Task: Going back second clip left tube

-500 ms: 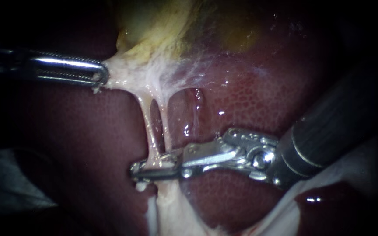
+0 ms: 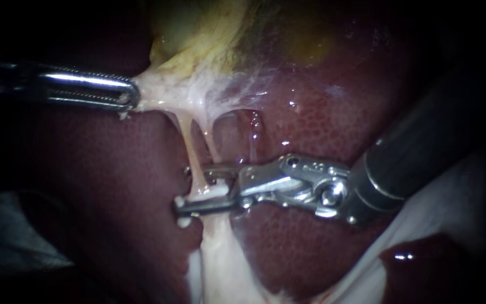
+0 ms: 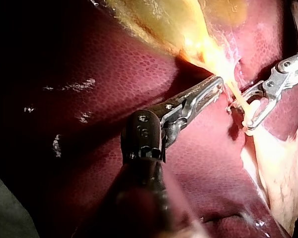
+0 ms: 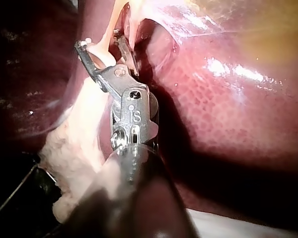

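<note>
The right instrument (image 2: 192, 188) enters from the right of the endoscope view with its shaft sloping down to the hinge. Its jaws stand apart with a clear gap and reach toward the view's left. The upper jaw is the shorter in view, and the lower one extends past the tubes.

A white clip (image 2: 206, 195) lies in that gap, against the lower jaw. Its long axis runs across the left tube (image 2: 189, 149) and roughly parallel to the jaw, with one rounded end pointing to the view's left. A second white nub shows just under the lower jaw; whether it belongs to another clip cannot be told.

The left tube runs as a taut, pale strand, its long axis steep and slightly slanted, from the stretched tissue above down into the open jaws. The right tube (image 2: 212, 143) lies just beside it and passes behind the upper jaw.

The left instrument (image 2: 132, 97) lies level, pointing to the view's right, with its jaws closed on the pale tissue (image 2: 158, 93) at the foot of the yellowish gallbladder (image 2: 198, 34). The tubes hang from this tissue. The dark red liver (image 2: 322, 129) lies behind both tubes and both instruments.
</note>
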Robot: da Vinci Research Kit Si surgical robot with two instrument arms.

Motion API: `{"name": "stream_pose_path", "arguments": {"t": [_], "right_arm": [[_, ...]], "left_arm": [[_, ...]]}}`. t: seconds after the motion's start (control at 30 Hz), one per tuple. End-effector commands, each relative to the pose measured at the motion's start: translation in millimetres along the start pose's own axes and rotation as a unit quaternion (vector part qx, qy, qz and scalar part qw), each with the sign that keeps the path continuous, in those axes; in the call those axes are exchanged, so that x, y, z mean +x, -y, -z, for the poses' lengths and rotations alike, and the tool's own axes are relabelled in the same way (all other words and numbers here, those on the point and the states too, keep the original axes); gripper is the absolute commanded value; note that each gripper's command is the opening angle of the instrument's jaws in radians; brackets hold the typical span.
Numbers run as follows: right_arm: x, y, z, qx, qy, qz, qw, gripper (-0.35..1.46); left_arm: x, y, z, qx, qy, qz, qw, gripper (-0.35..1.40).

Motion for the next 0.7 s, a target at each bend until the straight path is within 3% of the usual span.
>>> {"name": "stream_pose_path", "arguments": {"t": [0.03, 0.13, 0.4, 0.7], "right_arm": [[0.1, 0.2, 0.7, 0.001, 0.009, 0.004, 1.0, 0.5], [0.4, 0.9, 2.9, -0.002, 0.027, 0.04, 0.9988, 0.5], [2.8, 2.7, 10.3, 0.016, 0.029, 0.09, 0.9954, 0.5], [4.6, 2.6, 16.2, 0.0, 0.03, 0.125, 0.9917, 0.5]], "left_arm": [[0.0, 0.0, 0.1, -0.001, 0.0, 0.0, 1.0, -0.35], [0.0, 0.0, 0.2, -0.001, 0.001, 0.0, 1.0, -0.35], [0.0, 0.0, 0.2, -0.001, 0.001, 0.0, 1.0, -0.35], [0.0, 0.0, 0.3, -0.001, 0.001, 0.0, 1.0, -0.35]]}}
